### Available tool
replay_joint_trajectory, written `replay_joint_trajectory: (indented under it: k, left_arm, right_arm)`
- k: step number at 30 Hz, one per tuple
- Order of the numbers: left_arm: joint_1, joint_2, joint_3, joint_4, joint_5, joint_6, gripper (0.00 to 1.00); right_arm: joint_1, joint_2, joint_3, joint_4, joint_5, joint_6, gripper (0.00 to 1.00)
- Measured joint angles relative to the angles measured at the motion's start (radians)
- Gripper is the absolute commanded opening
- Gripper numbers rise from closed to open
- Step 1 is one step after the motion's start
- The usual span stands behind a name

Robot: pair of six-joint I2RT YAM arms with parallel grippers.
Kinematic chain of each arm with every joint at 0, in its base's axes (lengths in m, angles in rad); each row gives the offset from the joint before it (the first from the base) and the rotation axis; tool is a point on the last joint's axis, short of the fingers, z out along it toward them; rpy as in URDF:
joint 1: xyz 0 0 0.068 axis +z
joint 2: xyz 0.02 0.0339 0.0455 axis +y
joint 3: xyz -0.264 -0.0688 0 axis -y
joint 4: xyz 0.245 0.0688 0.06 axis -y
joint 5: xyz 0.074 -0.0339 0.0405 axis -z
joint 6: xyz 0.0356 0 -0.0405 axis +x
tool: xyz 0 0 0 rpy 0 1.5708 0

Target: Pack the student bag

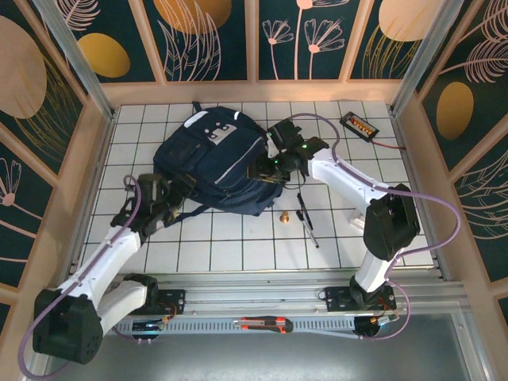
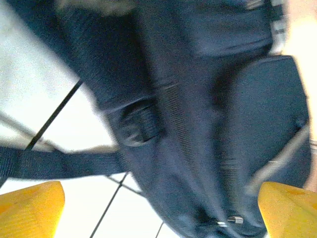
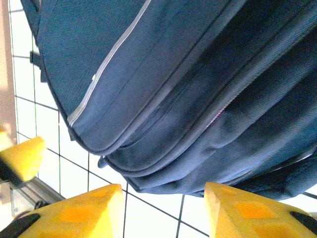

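The student bag (image 1: 213,163) is a dark navy backpack lying flat on the white gridded table, with its grey buckle patch (image 1: 220,133) facing up. My left gripper (image 1: 161,200) sits at the bag's near-left corner. In the left wrist view it (image 2: 158,220) is open, yellow fingertips (image 2: 30,208) wide apart, and the bag's fabric (image 2: 198,124) and a black strap (image 2: 59,163) lie just ahead. My right gripper (image 1: 275,163) is at the bag's right edge. Seen from the right wrist it (image 3: 163,215) is open, with the bag's zippered side (image 3: 188,109) just beyond its fingers (image 3: 74,213).
A black pen (image 1: 308,219) and a small brass piece (image 1: 285,216) lie on the table right of the bag's near corner. A black device with an orange label (image 1: 359,124) sits at the back right. A utility knife (image 1: 266,323) rests on the front rail. Wooden walls enclose the table.
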Motion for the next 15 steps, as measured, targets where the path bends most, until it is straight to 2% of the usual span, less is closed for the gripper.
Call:
replay_joint_trajectory:
  k: [5,11,15]
  left_arm:
    - [-0.002,0.048,-0.084,0.188,0.06,-0.147,0.99]
    - [0.001,0.135,-0.081,0.385,0.093,-0.202,0.98]
    - [0.024,0.185,-0.069,0.451,0.116,-0.215,0.84]
  right_arm:
    - [0.022,-0.01,0.0,0.001,0.013,-0.003,0.46]
    - [0.057,-0.01,0.0,0.001,0.016,-0.002,0.42]
    - [0.064,-0.01,0.0,0.001,0.016,0.0,0.38]
